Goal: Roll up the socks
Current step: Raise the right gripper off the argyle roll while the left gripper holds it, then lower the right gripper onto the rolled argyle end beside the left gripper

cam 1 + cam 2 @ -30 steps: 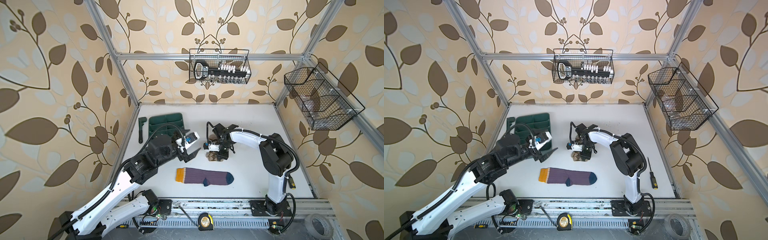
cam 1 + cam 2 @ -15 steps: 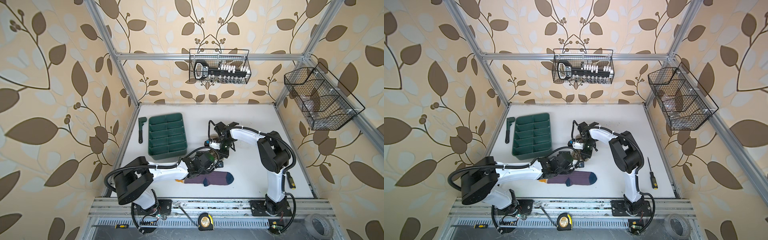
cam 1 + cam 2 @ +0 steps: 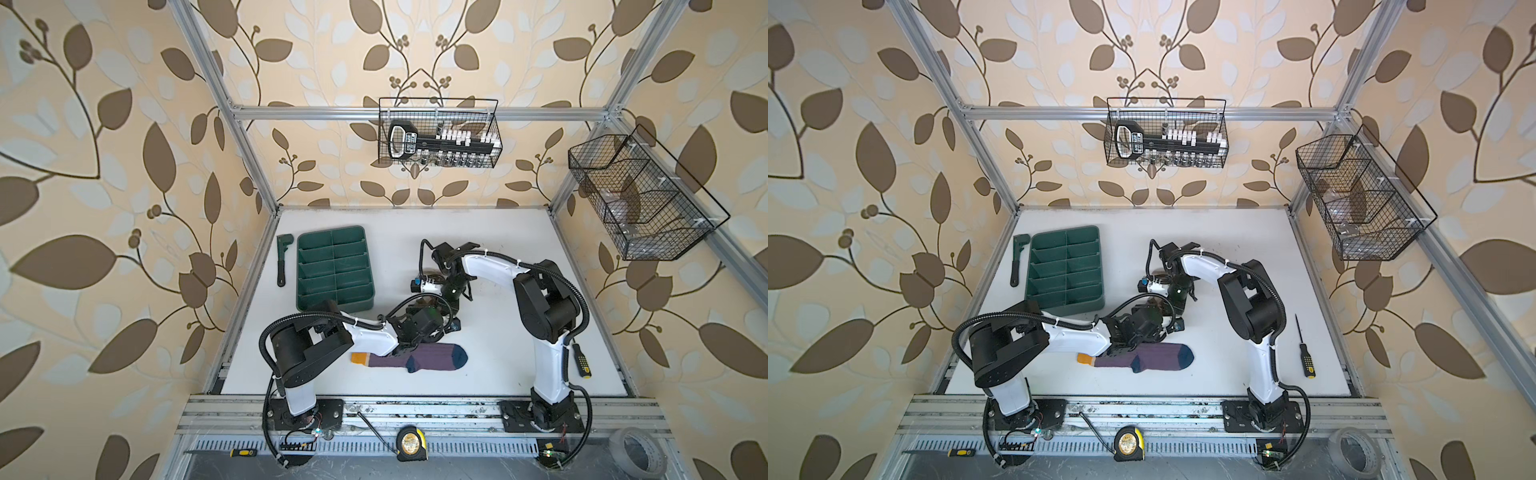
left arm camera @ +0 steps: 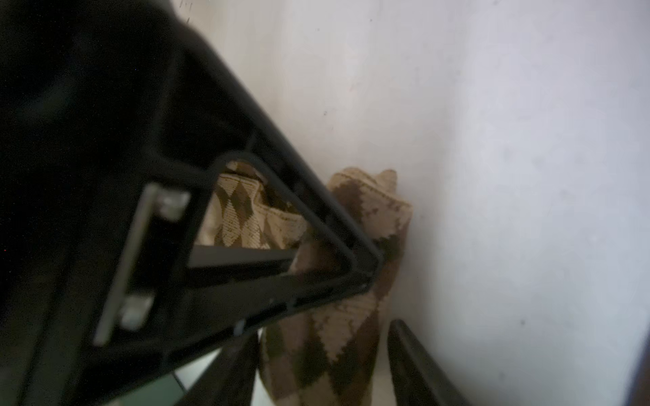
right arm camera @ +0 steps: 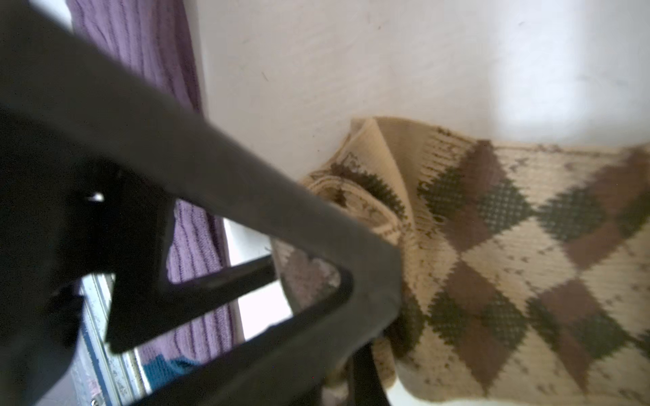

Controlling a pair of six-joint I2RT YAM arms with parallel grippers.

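Observation:
The purple ribbed sock [image 3: 434, 356] [image 3: 1160, 357] lies flat near the table's front, yellow cuff to the left; it also shows in the right wrist view [image 5: 140, 52]. The beige argyle sock [image 4: 334, 334] [image 5: 510, 246] lies just behind it, partly rolled, and in both top views the two gripper heads hide most of it. My left gripper [image 3: 428, 316] [image 4: 323, 330] stands open astride one end of the roll, with a gap at one finger [image 4: 415, 362]. My right gripper [image 3: 451, 301] [image 5: 351, 383] is shut on the beige sock's fabric right beside it.
A green divided tray [image 3: 334, 266] and a dark wrench [image 3: 282, 259] lie at the back left. A screwdriver [image 3: 582, 361] lies at the right, beside the right arm's base. Wire baskets [image 3: 438, 133] [image 3: 640, 199] hang on the walls. A tape measure [image 3: 410, 442] sits on the front rail.
My left arm swung from near the tray down to the middle, and its gripper now straddles the beige sock with narrower jaws. The right gripper stayed on the sock.

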